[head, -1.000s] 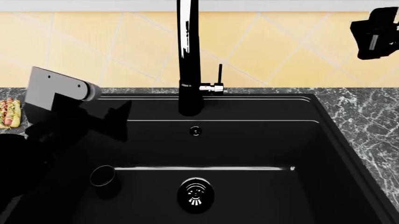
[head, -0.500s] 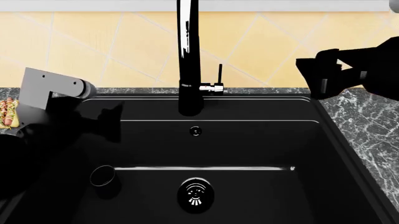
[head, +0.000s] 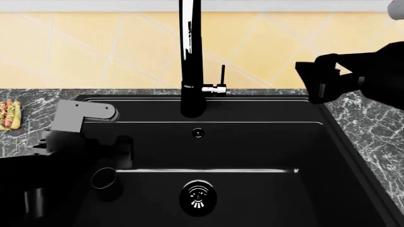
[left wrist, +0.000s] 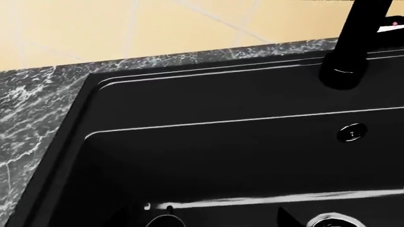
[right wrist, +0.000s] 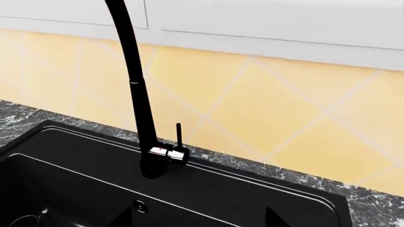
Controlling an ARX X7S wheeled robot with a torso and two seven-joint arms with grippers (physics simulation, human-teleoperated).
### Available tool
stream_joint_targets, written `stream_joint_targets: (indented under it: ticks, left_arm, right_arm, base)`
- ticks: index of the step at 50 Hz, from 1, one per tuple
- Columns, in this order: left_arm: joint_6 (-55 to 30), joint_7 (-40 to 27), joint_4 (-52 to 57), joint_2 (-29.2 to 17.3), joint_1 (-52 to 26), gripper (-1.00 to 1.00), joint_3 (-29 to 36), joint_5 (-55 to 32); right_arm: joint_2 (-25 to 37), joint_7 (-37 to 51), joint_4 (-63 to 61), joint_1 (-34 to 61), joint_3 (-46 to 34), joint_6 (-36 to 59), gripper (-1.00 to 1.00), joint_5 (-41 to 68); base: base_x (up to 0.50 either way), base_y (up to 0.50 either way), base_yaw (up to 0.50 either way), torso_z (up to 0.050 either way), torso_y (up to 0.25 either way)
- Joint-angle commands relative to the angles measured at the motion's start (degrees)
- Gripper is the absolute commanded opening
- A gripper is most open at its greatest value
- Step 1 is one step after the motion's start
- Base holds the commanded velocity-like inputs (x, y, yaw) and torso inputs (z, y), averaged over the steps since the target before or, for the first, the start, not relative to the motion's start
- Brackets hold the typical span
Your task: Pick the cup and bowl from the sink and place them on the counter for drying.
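I am looking down on a dark marble counter [head: 369, 118] with white veins, running under a wall of pale yellow tiles [head: 94, 47] set diagonally. The sink [head: 252, 146] is sitting in it, a big matte black basin with a round drain strainer [head: 198, 197] near the front middle, a small overflow hole [head: 198, 133] on the far wall, and a tall glossy black faucet [head: 191, 56] rising behind it with a chrome side lever. A hot dog [head: 10, 115] is lying on the counter at the far left.

The cup [head: 104, 178] is standing upright on the sink floor at the left, left of the strainer; it is small, black and glossy, its open rim catching a faint ring of light. I am seeing no bowl in any view.

My left gripper [head: 120, 149] is hovering just above and beside the cup, not touching it, and I cannot tell whether its fingers are spread. My right gripper [head: 315, 80] is hanging over the sink's far right corner, well apart from the cup; its fingers too are too dark to read
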Motion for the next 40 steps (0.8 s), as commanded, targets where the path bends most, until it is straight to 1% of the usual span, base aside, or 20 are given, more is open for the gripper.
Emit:
stream_joint_targets:
  ticks: [1,2,4,5,7,8,12,13,15,16,17,22,24,25,26,27,31,34,36,40]
  left_arm:
    - [1.72,-6.60,-4.56,3.76,1.17,1.00,1.43,2.53]
    - [1.77,-7.16,-5.47,4.86,1.31,1.00,1.05,1.57]
    - [1.71,-8.09,-7.03,5.53,2.28,1.00,-0.73,-1.02]
    - [2.04,-8.17,-7.36,6.36,2.03,1.00,0.24,-0.06]
    - [2.69,-6.93,-7.75,6.07,1.83,1.00,2.03,2.32]
    - [3.88,-6.01,-7.09,5.40,1.47,1.00,4.85,6.40]
    - [4.98,-6.47,-8.50,5.42,1.99,1.00,3.94,6.83]
    - [4.98,-6.11,-8.45,4.59,2.36,1.00,3.20,6.32]
    - [5.02,-7.57,-10.04,6.23,2.37,1.00,2.76,5.66]
    - [4.92,-7.84,-10.49,6.43,2.59,1.00,2.23,4.96]
    - [5.42,-6.84,-10.68,6.09,2.71,1.00,3.09,6.11]
    - [7.08,-6.33,-12.76,6.75,3.15,1.00,3.57,7.69]
    - [6.55,-7.31,-14.55,7.40,3.72,1.00,1.98,5.66]
    - [7.22,-7.16,-14.09,7.39,3.84,1.00,2.90,7.05]
    - [6.95,-7.37,-14.26,7.22,3.91,1.00,2.63,6.66]
    - [5.88,-8.66,-16.02,8.08,3.48,1.00,1.70,4.90]
    - [7.25,-7.88,-19.20,8.73,2.41,1.00,1.76,6.05]
    - [7.62,-4.79,-22.21,8.74,1.30,1.00,3.23,7.09]
    - [6.23,-3.96,-24.73,9.05,-0.21,1.00,3.89,6.52]
    - [6.90,-2.62,-25.54,8.37,-1.73,1.00,6.84,9.74]
  right_arm:
    - [0.07,-0.68,-0.29,-1.66,0.04,-1.33,1.00,-0.82]
    - [-0.02,-0.92,-0.08,-1.38,-0.13,-1.26,1.00,-1.12]
    - [-0.25,-1.16,0.37,-0.84,-0.31,-1.33,1.00,-1.51]
    - [-0.33,-1.28,0.42,-0.70,-0.42,-1.33,1.00,-1.75]
    - [-0.57,-1.54,0.60,-0.46,-0.67,-1.41,1.00,-2.03]
    - [-0.74,-1.62,0.69,-0.42,-0.64,-1.66,1.00,-2.06]
    - [-0.82,-1.85,0.33,-1.28,-0.37,-2.57,1.00,-2.12]
    - [-0.79,-2.05,0.28,-1.46,-0.33,-2.74,1.00,-2.24]
    - [-0.75,-2.34,0.40,-1.62,-0.22,-3.08,1.00,-2.41]
    - [-0.73,-2.39,0.44,-1.63,-0.21,-3.20,1.00,-2.46]
    - [-0.67,-2.63,0.42,-1.69,-0.24,-3.27,1.00,-2.69]
    - [-0.40,-3.13,0.03,-3.00,0.04,-4.14,1.00,-2.89]
    - [-0.37,-3.15,0.22,-3.26,0.14,-4.49,1.00,-2.91]
    - [-0.51,-3.17,0.65,-3.04,-0.01,-4.56,1.00,-3.18]
    - [-0.60,-3.27,0.83,-2.83,-0.12,-4.58,1.00,-3.27]
    - [-0.75,-3.33,1.15,-2.47,-0.26,-4.69,1.00,-3.68]
    - [-0.79,-3.88,1.25,-2.59,-0.32,-5.14,1.00,-4.15]
    - [-0.54,-3.80,1.15,-3.27,-0.13,-5.63,1.00,-4.16]
    - [-0.41,-3.04,1.80,-3.17,-0.11,-5.93,1.00,-4.30]
    - [-0.11,-2.57,2.05,-1.75,-0.21,-5.72,1.00,-4.18]
  base:
    - [0.00,0.00,0.00,0.000,0.000]
    - [0.00,0.00,0.00,0.000,0.000]
    - [0.00,0.00,0.00,0.000,0.000]
    - [0.00,0.00,0.00,0.000,0.000]
    - [0.00,0.00,0.00,0.000,0.000]
    - [0.00,0.00,0.00,0.000,0.000]
    - [0.00,0.00,0.00,0.000,0.000]
    - [0.00,0.00,0.00,0.000,0.000]
    - [0.00,0.00,0.00,0.000,0.000]
    - [0.00,0.00,0.00,0.000,0.000]
    - [0.00,0.00,0.00,0.000,0.000]
    - [0.00,0.00,0.00,0.000,0.000]
    - [0.00,0.00,0.00,0.000,0.000]
    - [0.00,0.00,0.00,0.000,0.000]
    - [0.00,0.00,0.00,0.000,0.000]
    - [0.00,0.00,0.00,0.000,0.000]
    - [0.00,0.00,0.00,0.000,0.000]
    - [0.00,0.00,0.00,0.000,0.000]
    - [0.00,0.00,0.00,0.000,0.000]
    - [0.00,0.00,0.00,0.000,0.000]
